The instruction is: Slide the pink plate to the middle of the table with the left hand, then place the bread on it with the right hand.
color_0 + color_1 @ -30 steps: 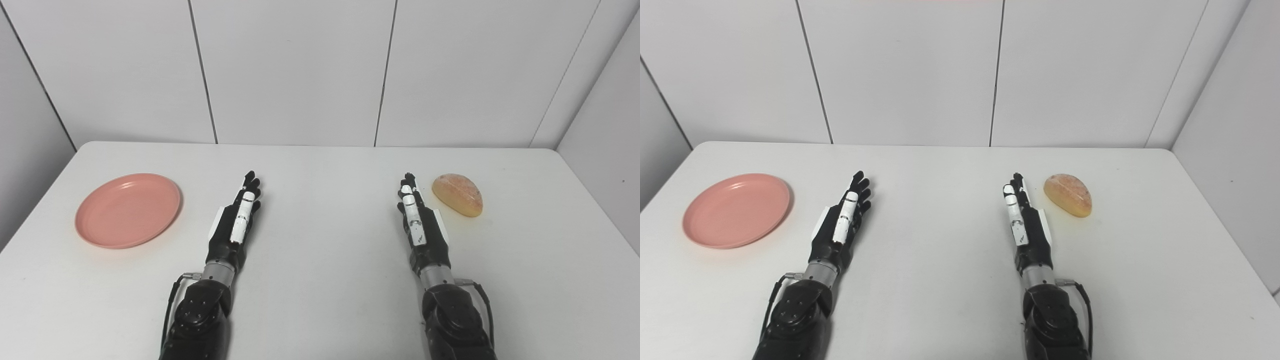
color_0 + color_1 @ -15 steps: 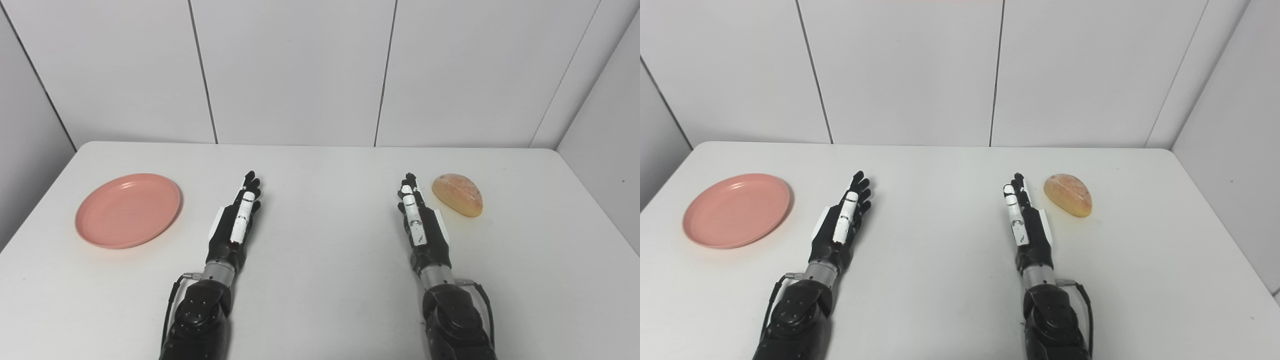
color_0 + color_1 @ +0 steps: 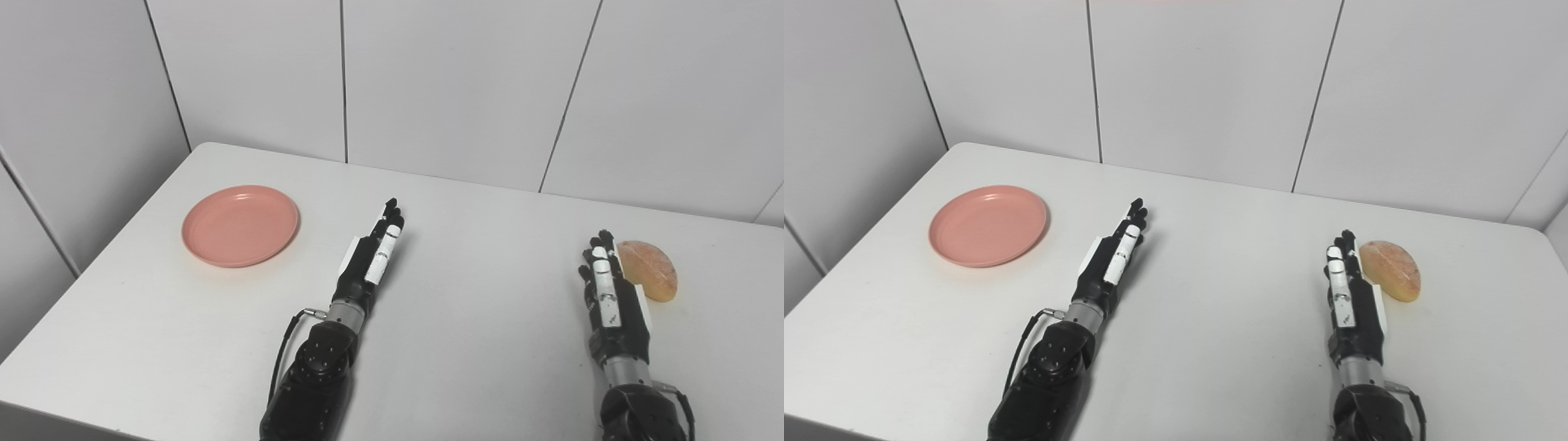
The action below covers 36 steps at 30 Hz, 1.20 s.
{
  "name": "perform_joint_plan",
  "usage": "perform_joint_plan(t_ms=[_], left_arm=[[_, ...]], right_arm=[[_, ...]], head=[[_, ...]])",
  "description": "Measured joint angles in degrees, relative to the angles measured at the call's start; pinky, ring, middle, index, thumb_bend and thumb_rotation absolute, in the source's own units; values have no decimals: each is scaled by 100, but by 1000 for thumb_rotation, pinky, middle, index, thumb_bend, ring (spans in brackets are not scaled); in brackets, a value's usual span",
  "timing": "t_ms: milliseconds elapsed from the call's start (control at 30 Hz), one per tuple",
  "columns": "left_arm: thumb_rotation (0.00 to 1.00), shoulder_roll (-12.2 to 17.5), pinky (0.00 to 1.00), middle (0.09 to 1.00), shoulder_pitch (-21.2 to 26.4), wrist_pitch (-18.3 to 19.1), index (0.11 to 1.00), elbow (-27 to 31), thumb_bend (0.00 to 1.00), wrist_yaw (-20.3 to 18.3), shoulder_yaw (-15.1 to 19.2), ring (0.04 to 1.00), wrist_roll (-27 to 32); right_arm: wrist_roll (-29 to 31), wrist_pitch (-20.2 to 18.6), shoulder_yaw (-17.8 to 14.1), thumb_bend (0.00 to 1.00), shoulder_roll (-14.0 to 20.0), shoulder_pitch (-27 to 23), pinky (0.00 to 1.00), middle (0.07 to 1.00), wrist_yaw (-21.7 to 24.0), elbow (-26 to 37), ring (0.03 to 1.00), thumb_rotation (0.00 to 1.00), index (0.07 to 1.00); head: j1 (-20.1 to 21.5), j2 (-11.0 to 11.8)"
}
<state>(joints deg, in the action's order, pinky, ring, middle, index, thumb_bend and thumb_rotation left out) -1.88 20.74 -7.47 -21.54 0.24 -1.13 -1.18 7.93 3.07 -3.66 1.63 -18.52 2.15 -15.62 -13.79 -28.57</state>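
A round pink plate [image 3: 240,225] lies empty near the table's left edge. A golden bread roll [image 3: 649,278] rests on the right side of the white table [image 3: 478,318]. My left hand [image 3: 372,260] lies flat and open on the table, well to the right of the plate, holding nothing. My right hand [image 3: 609,294] also lies open with straight fingers, just left of the bread, its edge overlapping the roll in the picture; contact cannot be judged.
White panelled walls [image 3: 453,79] close in the table at the back and on the left. The table's left edge [image 3: 79,275] and far-left corner show in both views.
The whole picture has shifted and tilted: the camera turned left. Both hands, the plate and the bread keep their places on the table.
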Motion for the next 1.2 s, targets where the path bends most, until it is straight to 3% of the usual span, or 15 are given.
perform_joint_plan(t_ms=[233, 367, 833, 1200], left_arm=[[1000, -48, 1000, 1000, 84, -58, 1000, -145, 548, 0, -58, 1000, -11], [1000, -51, 1000, 1000, 116, -98, 1000, -201, 536, -1, -63, 1000, -6], [1000, -66, 1000, 1000, 130, -136, 994, -221, 548, -3, -19, 1000, 11], [1000, -30, 1000, 977, 82, -118, 964, 19, 509, -69, 344, 991, 439]], right_arm=[[41, 9, 3, 645, 151, -17, 1000, 1000, 208, -156, 1000, 882, 1000], [91, 15, -15, 655, 151, -40, 1000, 1000, 254, -200, 1000, 851, 1000], [74, 28, -23, 629, 106, -51, 1000, 1000, 247, -192, 1000, 878, 1000], [93, 54, -46, 641, 91, -132, 1000, 1000, 247, -310, 1000, 882, 1000]], head=[[-124, 71], [-115, 71], [-80, 106], [-168, 150]])
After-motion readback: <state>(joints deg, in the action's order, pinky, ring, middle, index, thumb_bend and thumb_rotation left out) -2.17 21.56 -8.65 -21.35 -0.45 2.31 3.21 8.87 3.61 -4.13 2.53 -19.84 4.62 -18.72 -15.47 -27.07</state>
